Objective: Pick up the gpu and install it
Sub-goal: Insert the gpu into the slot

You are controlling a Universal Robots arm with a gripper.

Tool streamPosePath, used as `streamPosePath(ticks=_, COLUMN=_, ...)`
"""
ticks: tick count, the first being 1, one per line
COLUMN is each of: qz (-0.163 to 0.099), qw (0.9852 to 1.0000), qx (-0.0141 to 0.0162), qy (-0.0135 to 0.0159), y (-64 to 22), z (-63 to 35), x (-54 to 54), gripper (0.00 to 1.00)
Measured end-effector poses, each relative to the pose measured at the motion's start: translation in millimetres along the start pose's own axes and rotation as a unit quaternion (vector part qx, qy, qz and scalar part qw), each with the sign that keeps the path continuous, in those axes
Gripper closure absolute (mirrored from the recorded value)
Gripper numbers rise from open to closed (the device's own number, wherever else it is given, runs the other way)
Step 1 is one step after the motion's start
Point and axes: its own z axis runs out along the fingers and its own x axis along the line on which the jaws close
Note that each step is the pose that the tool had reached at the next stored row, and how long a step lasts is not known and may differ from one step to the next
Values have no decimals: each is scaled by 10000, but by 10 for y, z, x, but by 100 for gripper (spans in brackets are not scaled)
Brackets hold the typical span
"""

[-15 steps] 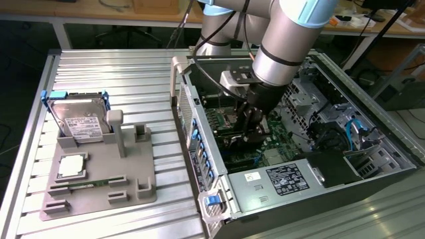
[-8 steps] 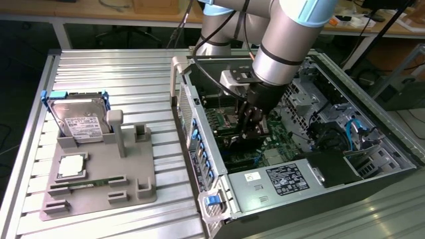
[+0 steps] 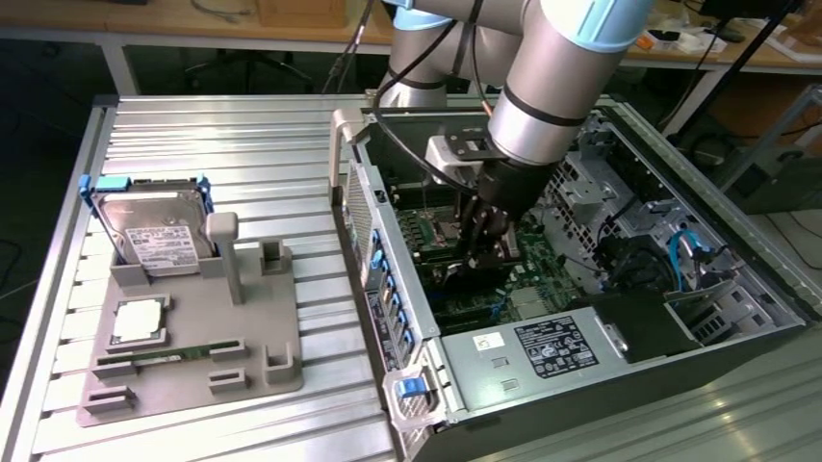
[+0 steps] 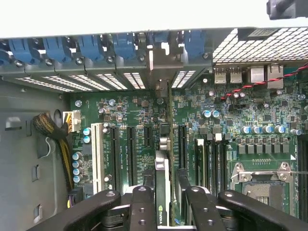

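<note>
The gpu is a thin dark card seen edge-on, standing upright over the green motherboard between two black expansion slots. Its pale metal bracket end reaches the row of blue-clipped slot covers at the case's rear wall. My gripper is shut on the card, with a black finger pressed on each side of it. In the exterior view the gripper reaches straight down into the open computer case, just above the motherboard.
On the exterior view's left, a grey parts stand holds the hard drive in its blue frame, a square processor and a green memory stick. Inside the case are a yellow-black cable bundle, the processor socket and a blue cable.
</note>
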Motion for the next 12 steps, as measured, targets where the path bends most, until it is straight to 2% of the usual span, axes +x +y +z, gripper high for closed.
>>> streamPosePath(ticks=4, qz=0, qw=10000, qx=-12, qy=-1, y=12, z=-197, x=7, gripper=69)
streamPosePath(ticks=8, qz=-1, qw=10000, qx=-12, qy=-1, y=12, z=-209, x=6, gripper=71)
streamPosePath(ticks=11, qz=0, qw=10000, qx=-12, qy=-2, y=12, z=-209, x=7, gripper=89)
streamPosePath(ticks=12, qz=0, qw=10000, qx=-12, qy=-2, y=12, z=-209, x=7, gripper=89)
